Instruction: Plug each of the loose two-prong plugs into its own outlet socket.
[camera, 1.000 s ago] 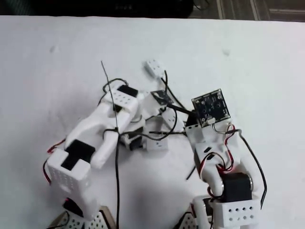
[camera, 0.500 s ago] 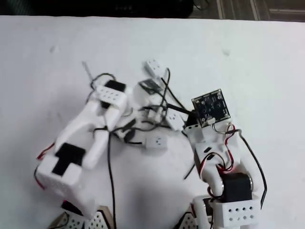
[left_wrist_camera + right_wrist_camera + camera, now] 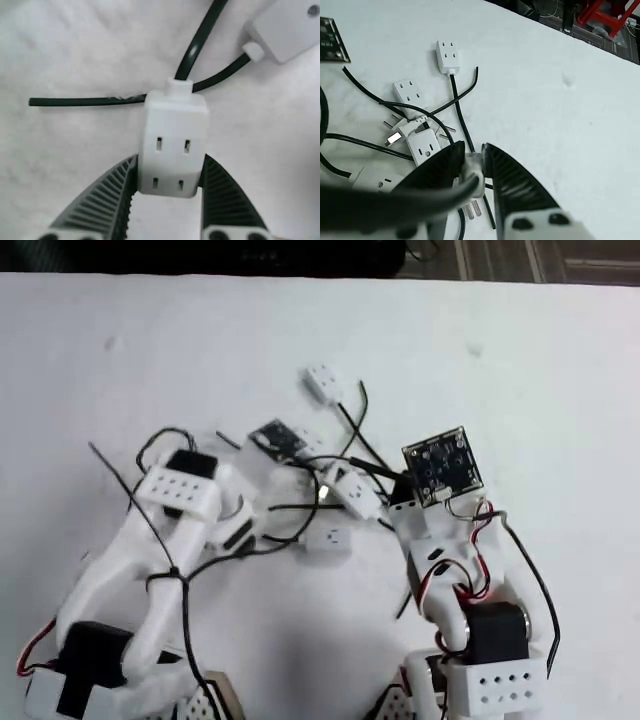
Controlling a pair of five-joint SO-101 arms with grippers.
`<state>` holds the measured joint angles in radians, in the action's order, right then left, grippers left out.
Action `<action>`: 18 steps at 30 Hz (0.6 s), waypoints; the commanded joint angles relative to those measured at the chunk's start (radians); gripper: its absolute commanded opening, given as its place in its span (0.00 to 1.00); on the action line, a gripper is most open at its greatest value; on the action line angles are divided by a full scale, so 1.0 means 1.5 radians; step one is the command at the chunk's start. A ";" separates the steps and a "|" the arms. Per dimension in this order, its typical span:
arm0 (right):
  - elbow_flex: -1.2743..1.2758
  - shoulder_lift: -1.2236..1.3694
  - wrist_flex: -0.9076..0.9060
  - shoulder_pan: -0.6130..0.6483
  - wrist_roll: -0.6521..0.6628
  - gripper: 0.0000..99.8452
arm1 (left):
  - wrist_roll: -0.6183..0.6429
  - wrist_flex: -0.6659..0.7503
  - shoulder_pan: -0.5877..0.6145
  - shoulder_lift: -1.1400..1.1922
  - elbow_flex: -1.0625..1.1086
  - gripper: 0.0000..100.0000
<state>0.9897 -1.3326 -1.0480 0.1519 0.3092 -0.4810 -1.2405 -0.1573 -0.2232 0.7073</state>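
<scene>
Left gripper [image 3: 168,162] pinching white plastic outlet block [image 3: 175,125] by its near end, my right gripper [image 3: 473,147] pinching white two-prong plug [image 3: 472,175]; insertion push may twist block loose

Nothing legible: no print or number on the outlet socket [image 3: 172,145] in the left gripper [image 3: 170,172], nor on the two-prong plug [image 3: 471,175] in the right gripper [image 3: 472,148].

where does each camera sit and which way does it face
high view: fixed above the table, looking down; left arm, right arm
left wrist view: left wrist, facing the tabletop; left gripper shut on outlet block
right wrist view: right wrist, facing across the table; right gripper shut on plug
shared: high and right wrist views both show the far outlet
</scene>
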 commanded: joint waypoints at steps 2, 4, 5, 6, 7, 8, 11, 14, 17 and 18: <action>-0.009 -0.001 0.014 -0.002 0.003 0.02 | -0.001 0.029 0.003 0.018 0.032 0.03; -0.009 0.002 0.014 -0.002 0.003 0.02 | -0.002 0.029 0.004 0.035 0.031 0.05; -0.009 0.002 0.014 -0.001 0.003 0.02 | -0.002 0.028 0.004 0.036 0.031 0.08; -0.009 0.002 0.014 -0.001 0.003 0.02 | 0.000 0.027 0.004 0.032 0.031 0.12; -0.009 0.002 0.014 -0.001 0.003 0.02 | 0.003 0.025 0.005 0.023 0.032 0.16; -0.009 0.002 0.014 -0.001 0.003 0.02 | 0.004 0.025 0.006 0.010 0.034 0.19; -0.009 0.002 0.014 -0.001 0.003 0.02 | 0.014 0.025 0.008 -0.046 0.036 0.28; -0.009 0.003 0.014 -0.001 0.003 0.02 | 0.071 0.030 0.001 -0.080 0.036 0.32; -0.009 0.003 0.014 -0.001 0.003 0.02 | 0.084 0.045 -0.018 -0.075 0.035 0.33; -0.009 0.003 0.014 -0.001 0.003 0.02 | 0.086 0.047 -0.018 -0.071 0.035 0.33</action>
<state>0.9897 -1.3326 -1.0480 0.1519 0.3092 -0.3767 -1.1945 -0.1603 -0.2969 0.7595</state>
